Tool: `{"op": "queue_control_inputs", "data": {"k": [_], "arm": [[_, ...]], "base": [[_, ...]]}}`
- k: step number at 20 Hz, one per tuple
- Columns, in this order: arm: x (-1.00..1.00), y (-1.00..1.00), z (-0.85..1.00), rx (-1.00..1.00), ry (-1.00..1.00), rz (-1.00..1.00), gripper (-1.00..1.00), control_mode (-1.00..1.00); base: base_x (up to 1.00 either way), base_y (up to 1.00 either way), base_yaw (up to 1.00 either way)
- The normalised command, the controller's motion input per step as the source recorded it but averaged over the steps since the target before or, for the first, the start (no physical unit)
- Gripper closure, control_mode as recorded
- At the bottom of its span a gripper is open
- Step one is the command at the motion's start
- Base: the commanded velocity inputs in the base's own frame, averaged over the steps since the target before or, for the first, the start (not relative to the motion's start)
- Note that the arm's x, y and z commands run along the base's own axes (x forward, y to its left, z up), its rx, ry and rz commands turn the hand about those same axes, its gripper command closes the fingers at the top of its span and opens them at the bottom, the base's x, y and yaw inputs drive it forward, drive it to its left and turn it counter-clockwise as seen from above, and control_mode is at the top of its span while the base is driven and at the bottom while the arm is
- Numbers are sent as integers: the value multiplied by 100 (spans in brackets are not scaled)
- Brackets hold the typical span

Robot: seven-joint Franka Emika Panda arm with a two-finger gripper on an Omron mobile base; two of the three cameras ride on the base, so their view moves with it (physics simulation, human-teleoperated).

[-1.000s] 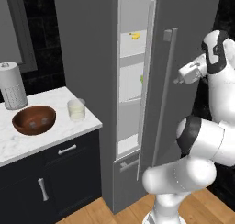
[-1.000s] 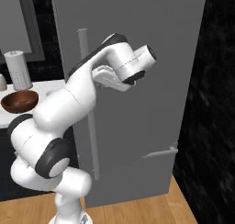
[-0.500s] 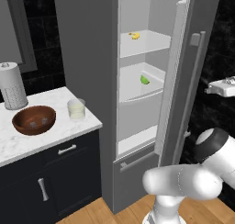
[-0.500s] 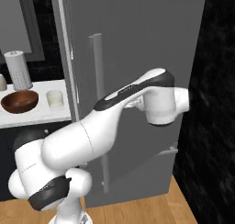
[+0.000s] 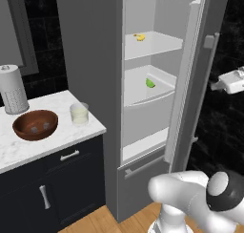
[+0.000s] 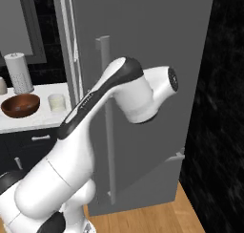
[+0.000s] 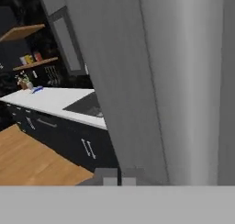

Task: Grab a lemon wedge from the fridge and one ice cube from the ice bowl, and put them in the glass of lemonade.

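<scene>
The fridge (image 5: 90, 60) stands with its door (image 5: 188, 84) swung partly open. On its middle shelf lies the lemon wedge (image 5: 150, 82), small and yellowish-green. My gripper (image 5: 214, 86) hovers just right of the door's bar handle (image 5: 210, 60), outside the fridge; its fingertips (image 7: 110, 178) sit pressed together, shut, with nothing seen between them. On the marble counter, the reddish-brown ice bowl (image 5: 35, 124) holds pale cubes, and the glass of lemonade (image 5: 79, 113) stands right of it. From the right, my arm covers much of the door (image 6: 157, 46); bowl (image 6: 20, 105) and glass (image 6: 56, 102) sit far left.
A small bright yellow piece (image 5: 139, 37) lies on the fridge's top shelf. A tall white perforated cylinder (image 5: 13, 89) stands behind the bowl. Dark cabinets (image 5: 52, 179) sit under the counter (image 5: 9, 153). The hand view looks along the grey door (image 7: 151, 81) toward a distant counter (image 7: 50, 101).
The fridge door has swung from nearly closed to partly open. My hand has travelled right with the door's outer edge, and the fingers have closed fully.
</scene>
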Motion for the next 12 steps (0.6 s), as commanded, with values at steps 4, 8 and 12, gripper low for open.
{"op": "queue_control_inputs", "data": {"k": [4, 8, 12], "arm": [[-36, 82, 37, -34, -7, -30, 100, -100], [-82, -37, 31, -3, -33, -28, 100, -100], [-100, 14, 76, -9, -33, -5, 100, -100]], "base": [[0, 0, 0], [0, 0, 0], [0, 0, 0]]}}
